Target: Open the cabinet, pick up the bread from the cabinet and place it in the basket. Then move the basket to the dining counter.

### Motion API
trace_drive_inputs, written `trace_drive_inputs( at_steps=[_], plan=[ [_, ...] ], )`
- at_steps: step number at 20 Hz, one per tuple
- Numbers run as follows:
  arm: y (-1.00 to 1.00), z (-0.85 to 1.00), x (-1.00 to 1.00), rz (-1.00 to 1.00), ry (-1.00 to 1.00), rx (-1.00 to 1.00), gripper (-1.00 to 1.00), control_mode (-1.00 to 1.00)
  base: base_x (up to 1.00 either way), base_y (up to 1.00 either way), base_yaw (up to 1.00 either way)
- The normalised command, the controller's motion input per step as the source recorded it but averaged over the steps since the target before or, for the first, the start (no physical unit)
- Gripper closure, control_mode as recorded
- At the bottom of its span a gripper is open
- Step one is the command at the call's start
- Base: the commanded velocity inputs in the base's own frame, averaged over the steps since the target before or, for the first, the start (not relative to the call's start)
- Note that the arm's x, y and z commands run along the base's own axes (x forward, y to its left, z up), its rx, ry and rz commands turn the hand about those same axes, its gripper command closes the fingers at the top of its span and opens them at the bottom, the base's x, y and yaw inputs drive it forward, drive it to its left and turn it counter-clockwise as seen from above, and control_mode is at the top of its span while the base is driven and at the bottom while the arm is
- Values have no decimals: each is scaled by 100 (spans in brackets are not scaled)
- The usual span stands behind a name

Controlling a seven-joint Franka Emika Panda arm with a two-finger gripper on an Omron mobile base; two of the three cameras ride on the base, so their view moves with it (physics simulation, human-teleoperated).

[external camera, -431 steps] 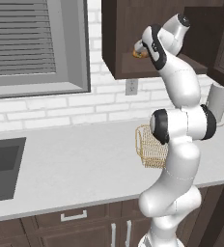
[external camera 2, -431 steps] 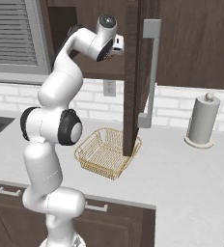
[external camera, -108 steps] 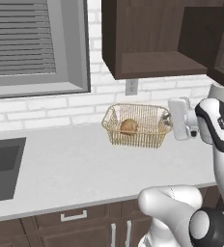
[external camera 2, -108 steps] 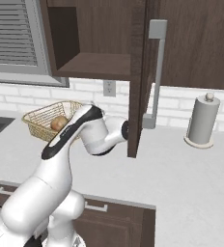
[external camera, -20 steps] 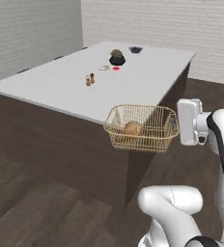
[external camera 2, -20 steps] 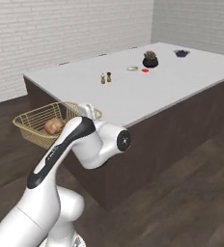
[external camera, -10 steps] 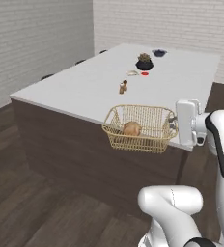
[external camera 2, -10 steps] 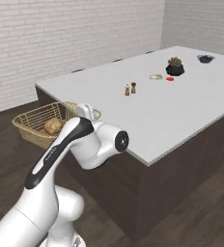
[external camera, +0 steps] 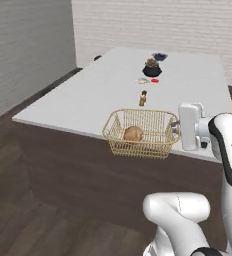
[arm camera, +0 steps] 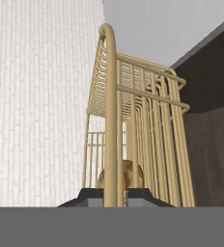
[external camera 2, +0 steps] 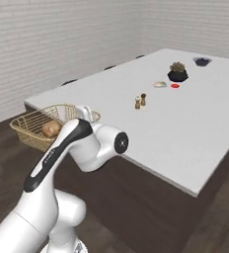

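You have driven closer: the dining counter [external camera: 88, 102], your target worktop, now looms larger than a second ago. The basket [external camera: 141, 132] hangs at its near edge, not yet set down, with the bread [external camera: 133, 133] inside. The jaws are clamped on the basket rim. No legible writing.

The basket [external camera: 140, 133] is golden-tan wire mesh with a smooth metallic sheen. The bread [external camera: 133, 133] has a matt, golden-brown crust. The dining counter [external camera: 88, 102] has a smooth, matt white top over dark wood-grain sides. The floor [external camera: 18, 215] is dark wood planking, and the walls [external camera 2: 47, 44] are white brick.
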Motion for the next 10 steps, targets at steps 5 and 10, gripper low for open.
trace_drive_inputs(
  at_steps=[5,10],
  plan=[
    [0,0,0,0,0,0,100,100,87,89,-66],
    [0,0,0,0,0,0,100,100,65,97,-59]
  ],
)
